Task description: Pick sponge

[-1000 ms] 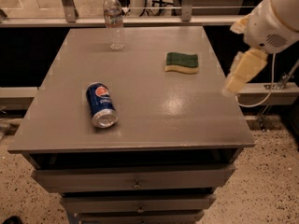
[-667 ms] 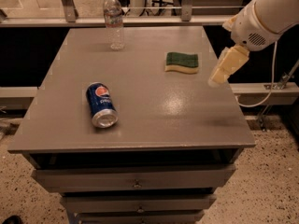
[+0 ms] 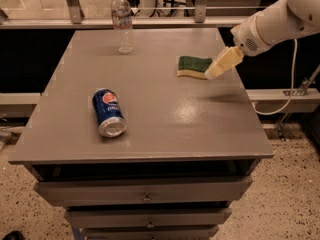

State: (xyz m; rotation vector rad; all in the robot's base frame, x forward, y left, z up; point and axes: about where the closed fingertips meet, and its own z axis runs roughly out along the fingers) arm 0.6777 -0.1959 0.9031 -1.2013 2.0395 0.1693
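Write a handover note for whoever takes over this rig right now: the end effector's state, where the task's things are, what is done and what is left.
End effector: the cream-coloured end effector is over the far right part of the grey metal table, at the sponge's right edge as the camera sees it; contact cannot be judged.
Things: the rectangular sponge, dark green top over yellow foam, lies flat on the table. A blue soda can lies on its side at front left; a clear plastic water bottle stands at the far edge.
Done: end effector is nearing the sponge.
Left: reach, grasp and lift it.
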